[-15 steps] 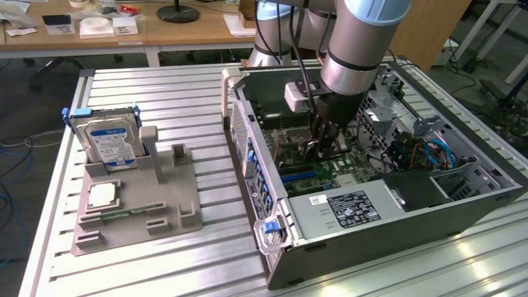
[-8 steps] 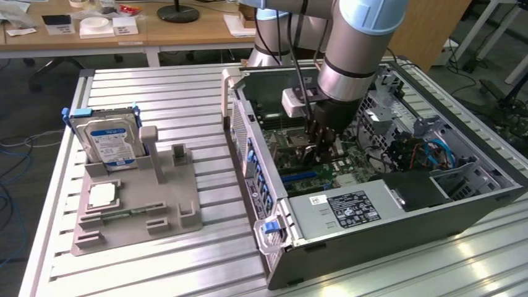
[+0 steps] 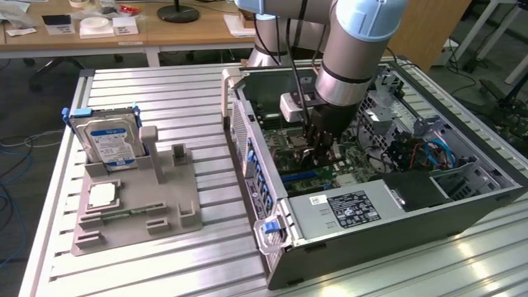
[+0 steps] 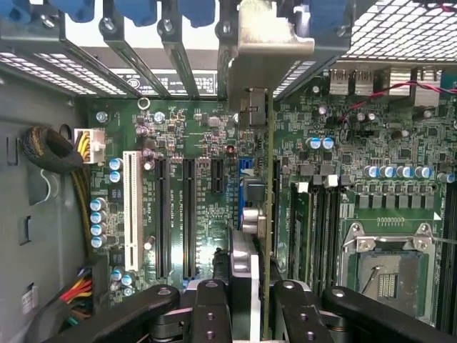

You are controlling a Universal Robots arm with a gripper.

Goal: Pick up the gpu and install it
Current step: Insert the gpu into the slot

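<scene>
Thin dark gpu [image 4: 269, 214] seen edge-on in the wrist view, upright, running straight out ahead of the pincer [image 4: 253, 304], its silvery-grey metal bracket [image 4: 268, 53] at the far end against the slotted rear wall of the case. Clamped between the black fingers [image 4: 214, 311], jaws partly closed on the card's near edge, a small metal block of the card showing just ahead of the fingertips. Lower edge down among the long expansion slots [image 4: 187, 214] of the green motherboard [image 4: 178, 128]; whether fully seated cannot be told.

To one side of the held card: black slots, one white slot [image 4: 131, 207], rows of small blue-topped cylindrical capacitors [image 4: 98, 221], a white plug with bundled wires [image 4: 50, 150] on the grey case wall. To the other side: memory slots and a square metal-framed processor socket [image 4: 389, 268], shiny and open.

In the exterior view, pincer [image 3: 320, 151] low inside the open grey metal computer case [image 3: 379, 247], arm [image 3: 359, 43] of pale blue and silver tubes reaching down from above. Boxy grey power supply [image 3: 350, 210] with a black label nearer the camera than the pincer; blue cables [image 3: 437, 151] towards the exterior view's right.

Well apart from the pincer, towards the exterior view's left, a grey moulded holder [image 3: 140, 213] on the ribbed aluminium table [image 3: 165, 93], with a blue-labelled silver hard drive [image 3: 107, 139] standing upright and a small square silver chip [image 3: 101, 195] lying flat.
</scene>
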